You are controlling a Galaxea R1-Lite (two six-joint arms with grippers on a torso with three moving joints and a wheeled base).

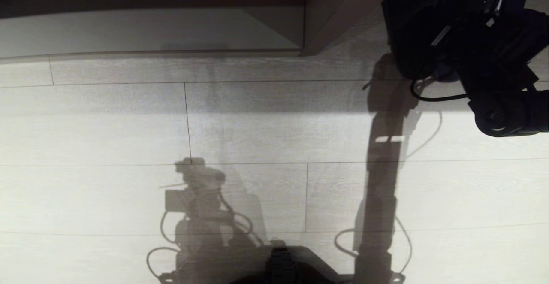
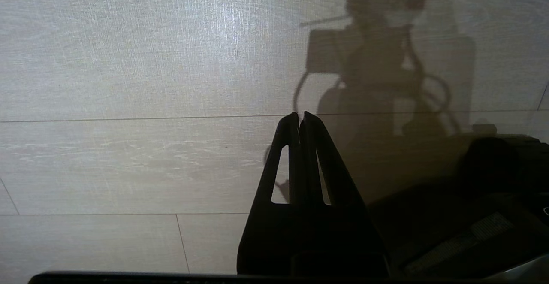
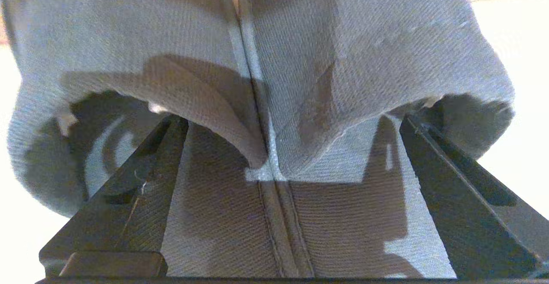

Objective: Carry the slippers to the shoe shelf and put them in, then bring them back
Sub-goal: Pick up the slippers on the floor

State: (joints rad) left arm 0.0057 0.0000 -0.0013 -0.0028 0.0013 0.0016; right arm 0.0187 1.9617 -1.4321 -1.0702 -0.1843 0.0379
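The slippers (image 3: 343, 39), a pair in dark grey woven fabric, lie side by side and fill the right wrist view. My right gripper (image 3: 289, 121) is open wide around them. One finger (image 3: 141, 168) reaches into the left slipper's mouth, the other finger (image 3: 446, 176) into the right one's. From the head camera the slippers (image 1: 407, 31) are a dark block at the top right, in front of my right arm (image 1: 497, 61), just right of the shoe shelf's upright panel (image 1: 339, 13). The shoe shelf's pale base board (image 1: 150, 31) holds nothing. My left gripper (image 2: 300, 114) hangs shut over the floor.
Pale wood-grain floor planks (image 1: 257, 146) spread before the shelf, crossed by my arms' shadows (image 1: 381, 181). A dark part of my base (image 1: 283, 267) shows at the bottom edge of the head view. The shelf's front lip (image 1: 150, 54) runs along the top left.
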